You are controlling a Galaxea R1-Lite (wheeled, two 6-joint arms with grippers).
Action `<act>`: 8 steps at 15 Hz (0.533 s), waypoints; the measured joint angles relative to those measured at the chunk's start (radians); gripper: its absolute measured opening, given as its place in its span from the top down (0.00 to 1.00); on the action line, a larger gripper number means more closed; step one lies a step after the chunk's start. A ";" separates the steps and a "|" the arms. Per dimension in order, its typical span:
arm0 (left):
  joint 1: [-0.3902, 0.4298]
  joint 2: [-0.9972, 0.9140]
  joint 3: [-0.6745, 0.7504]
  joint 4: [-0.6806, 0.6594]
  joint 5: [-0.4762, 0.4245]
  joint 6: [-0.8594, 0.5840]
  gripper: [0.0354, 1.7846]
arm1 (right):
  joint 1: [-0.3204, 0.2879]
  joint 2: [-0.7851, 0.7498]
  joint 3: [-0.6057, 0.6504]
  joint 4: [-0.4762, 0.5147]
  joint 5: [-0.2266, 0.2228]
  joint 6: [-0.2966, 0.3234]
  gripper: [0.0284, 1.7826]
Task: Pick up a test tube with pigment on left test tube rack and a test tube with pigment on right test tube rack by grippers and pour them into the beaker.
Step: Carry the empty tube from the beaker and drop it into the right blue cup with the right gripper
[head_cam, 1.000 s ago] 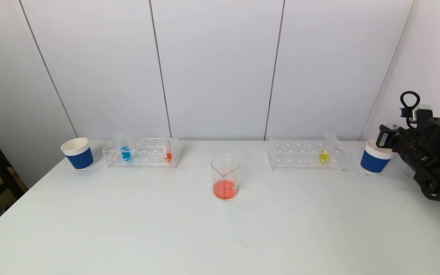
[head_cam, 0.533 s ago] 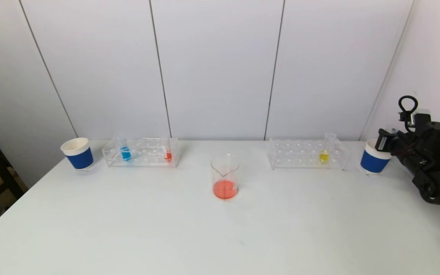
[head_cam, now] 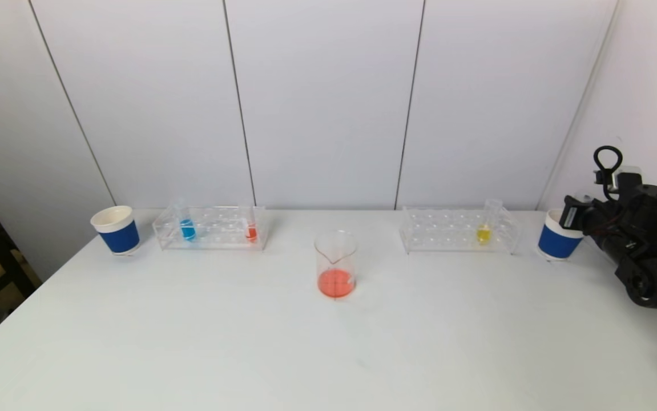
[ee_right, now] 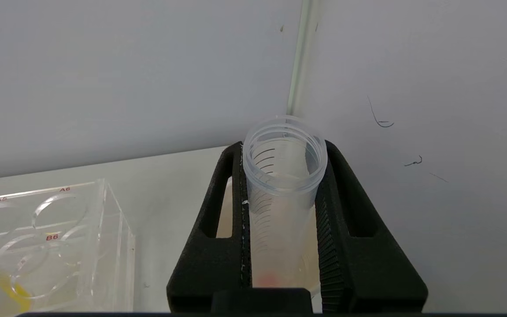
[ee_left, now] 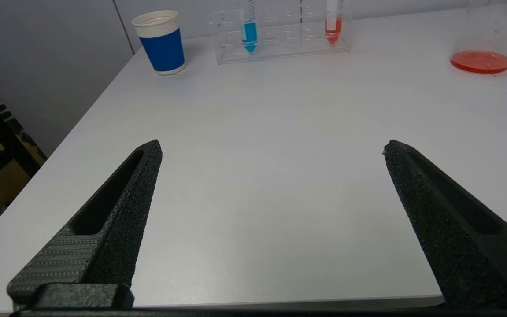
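Observation:
The glass beaker [head_cam: 335, 265] stands mid-table with red liquid in its bottom. The left rack [head_cam: 211, 228] holds a blue tube [head_cam: 187, 227] and a red tube [head_cam: 251, 230]. The right rack [head_cam: 456, 231] holds a yellow tube [head_cam: 483, 231]. My right gripper [ee_right: 283, 147] is shut on a clear test tube [ee_right: 282, 198], upright and nearly empty, with a faint red trace at its bottom. It holds the tube over the right blue cup [head_cam: 556, 242]. My left gripper [ee_left: 271, 147] is open and empty, low over the table's front left, out of the head view.
A second blue cup [head_cam: 116, 229] stands left of the left rack. The right arm [head_cam: 642, 251] is near the right wall and the table's right edge. The right rack's end [ee_right: 50, 229] is close beside the right gripper.
The right arm has sunk a little and moved slightly to the left, with the tube still in its grip. Nothing else has moved.

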 joint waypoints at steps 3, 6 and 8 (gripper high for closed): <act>0.000 0.000 0.000 0.000 0.000 0.001 0.01 | 0.000 -0.002 -0.001 0.000 0.000 0.001 0.74; 0.000 0.000 0.000 0.000 0.000 -0.001 0.01 | 0.000 -0.004 -0.002 0.000 0.000 0.000 0.74; 0.000 0.000 0.000 0.000 0.000 0.000 0.01 | 0.000 -0.005 -0.002 0.000 -0.001 0.000 0.74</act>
